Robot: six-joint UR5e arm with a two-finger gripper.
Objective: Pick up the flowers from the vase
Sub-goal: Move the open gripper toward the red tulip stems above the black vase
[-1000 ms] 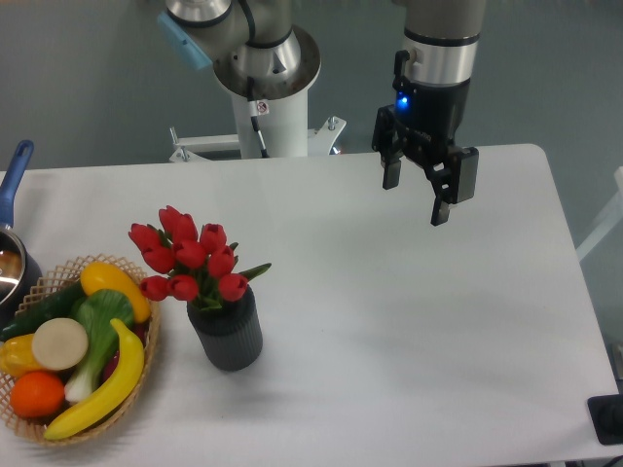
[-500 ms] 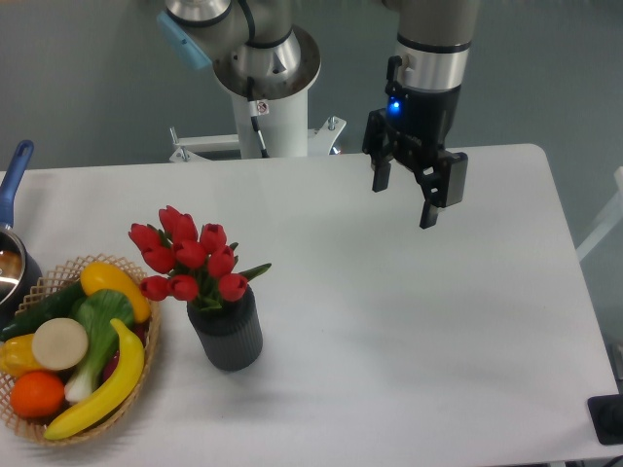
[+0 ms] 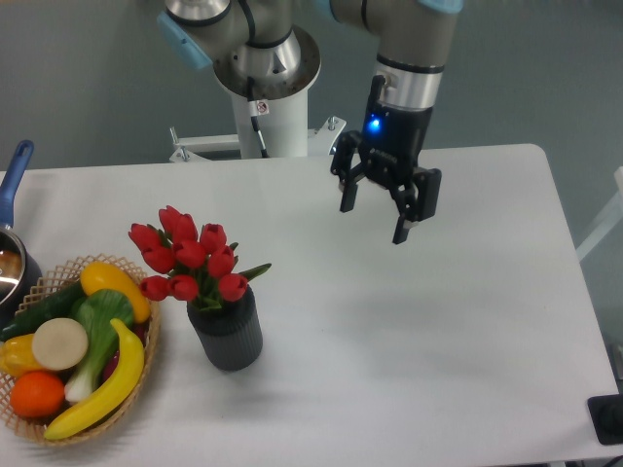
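Observation:
The flowers (image 3: 187, 256), a bunch of red tulips with closed buds and green leaves, stand upright in the vase (image 3: 227, 332), a short dark grey ribbed cylinder on the left half of the white table. My gripper (image 3: 373, 223) hangs above the table's back middle, well to the right of and above the flowers. Its two black fingers point down, spread apart, with nothing between them. The stems are hidden inside the vase.
A woven wicker basket (image 3: 146, 362) of fruit and vegetables sits right beside the vase at the front left. A pot with a blue handle (image 3: 14, 175) is at the left edge. The robot's white base (image 3: 265, 107) stands behind the table. A black object (image 3: 608, 418) sits at the front right corner.
My gripper has moved left and slightly down, toward the flowers, staying open. The flowers, vase and basket have not moved.

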